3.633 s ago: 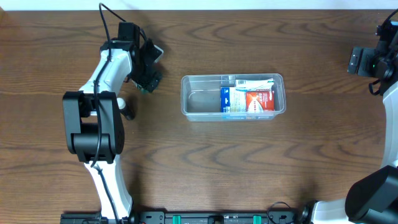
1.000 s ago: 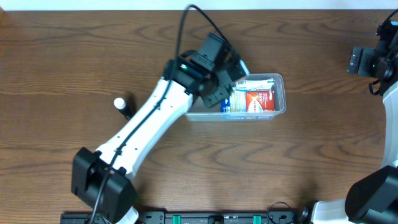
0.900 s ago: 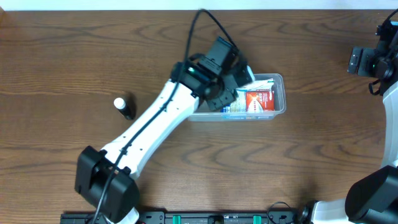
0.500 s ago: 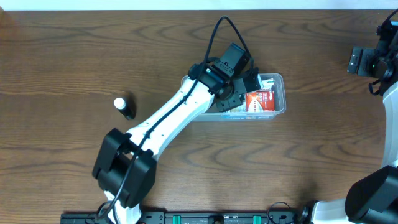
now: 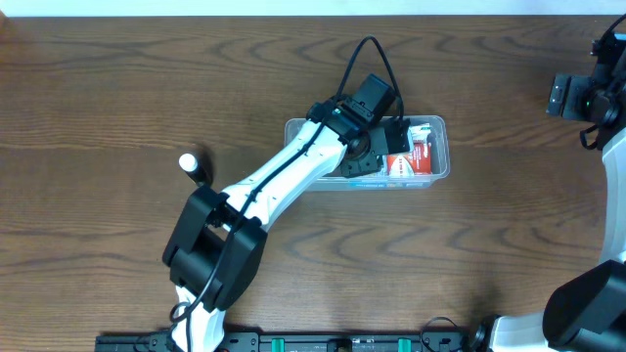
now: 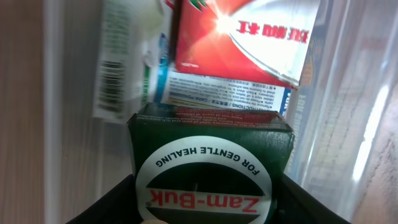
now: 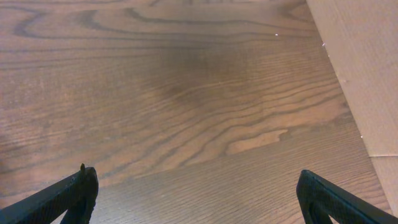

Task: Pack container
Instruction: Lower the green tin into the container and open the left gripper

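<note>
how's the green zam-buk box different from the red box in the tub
Colour: the green Zam-Buk box is dark green with a round white label, while the red box is red and white. State: the green Zam-Buk box is gripped by the left end effector, while the red box lies loose in the container. Both are small printed cartons.

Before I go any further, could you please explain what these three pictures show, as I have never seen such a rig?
It is a robot with two arms at a wooden table. One picture looks down from above; the other two come from a camera on each wrist. The left fingers grip a green Zam-Buk box over the clear container, which holds a red-and-white box and a blue-and-white box. A small white-capped bottle is on the table. The right fingers hang open above the table, holding nothing.
</note>
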### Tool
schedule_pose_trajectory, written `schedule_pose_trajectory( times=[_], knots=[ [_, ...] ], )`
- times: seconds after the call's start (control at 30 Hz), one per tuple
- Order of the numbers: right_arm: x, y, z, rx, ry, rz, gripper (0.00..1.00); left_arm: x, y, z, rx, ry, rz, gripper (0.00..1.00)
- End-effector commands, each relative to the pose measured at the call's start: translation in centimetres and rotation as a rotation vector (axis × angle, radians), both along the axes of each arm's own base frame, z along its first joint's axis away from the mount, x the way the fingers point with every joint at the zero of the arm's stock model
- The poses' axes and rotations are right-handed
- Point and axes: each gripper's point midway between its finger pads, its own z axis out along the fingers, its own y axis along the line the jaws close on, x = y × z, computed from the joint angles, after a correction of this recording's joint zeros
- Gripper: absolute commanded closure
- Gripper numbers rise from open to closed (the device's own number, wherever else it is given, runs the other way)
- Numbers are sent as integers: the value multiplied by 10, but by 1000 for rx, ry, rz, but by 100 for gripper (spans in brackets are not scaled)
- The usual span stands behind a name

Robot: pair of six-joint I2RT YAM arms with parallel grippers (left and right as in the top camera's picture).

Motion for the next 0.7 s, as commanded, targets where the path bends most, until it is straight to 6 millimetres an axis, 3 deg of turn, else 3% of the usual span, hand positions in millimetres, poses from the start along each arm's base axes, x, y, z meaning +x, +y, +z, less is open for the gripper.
schedule_pose_trajectory(
  times=[0.0, 0.23, 0.67],
  knots=[
    [0, -3, 3, 2, -9, -18, 1, -1, -4, -8, 12, 5, -47, 42],
    [0, -3, 3, 2, -10, -18, 1, 0, -4, -10, 12, 6, -48, 41],
    [0, -3, 3, 2, -10, -18, 1, -3, -15, -8, -7, -5, -68, 28]
  ],
)
